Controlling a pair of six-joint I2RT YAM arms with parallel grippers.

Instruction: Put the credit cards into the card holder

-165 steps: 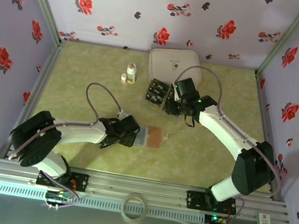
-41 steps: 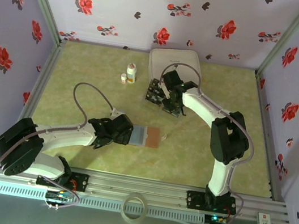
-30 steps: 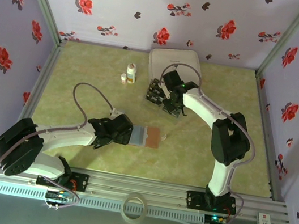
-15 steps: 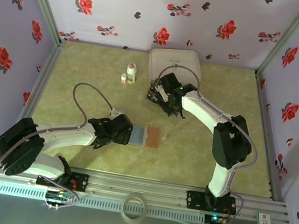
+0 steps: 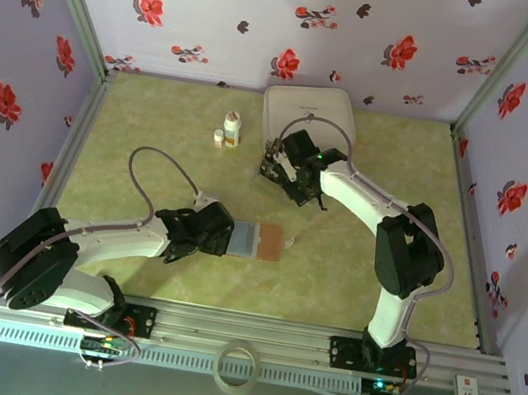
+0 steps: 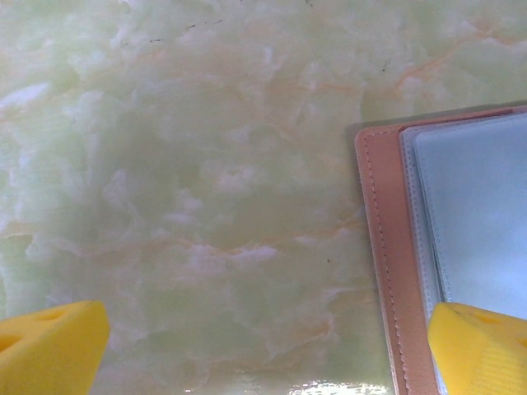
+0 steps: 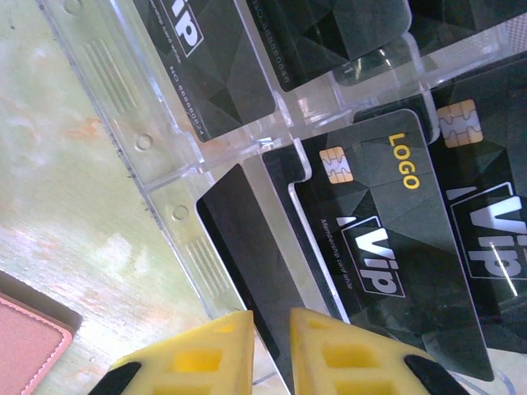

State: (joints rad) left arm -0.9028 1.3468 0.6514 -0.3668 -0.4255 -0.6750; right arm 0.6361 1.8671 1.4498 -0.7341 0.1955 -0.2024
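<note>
The right tool [image 7: 270, 354] stood narrow, its two yellow fingers [image 7: 198, 362] parted by only a slim gap. The corner of a plain black card [image 7: 247, 247] ran down into that gap, but I couldn't tell from where I stood whether the fingers were actually pinching it. Just past the fingertips lay the rest of the credit cards [image 7: 387, 222], dark with pale lettering and small chips, overlapping one another in a clear plastic tray [image 7: 165, 123]. One corner of the reddish card holder [image 7: 29, 346] sat close by, on the near side of the tray.

From above, the right tool [image 5: 296, 185] hung over the tray of cards [image 5: 272, 161], which rested on the tabletop [image 5: 149, 158] just beyond the card holder [image 5: 262, 241]. The card holder lay open and flat, its grey pockets facing up.

The left tool [image 6: 263, 354] was spread wide and held nothing. One yellow fingertip [image 6: 49, 346] was over bare tabletop to the left of the card holder, and the other was over its stitched left edge [image 6: 387, 247]. Seen from above, the left tool [image 5: 229, 236] was low at the card holder's left side.

A white rounded case [image 5: 308, 114] lay farther beyond the card holder, past the tray. Two small white bottles [image 5: 232, 128] stood beyond the card holder and off to its left.
</note>
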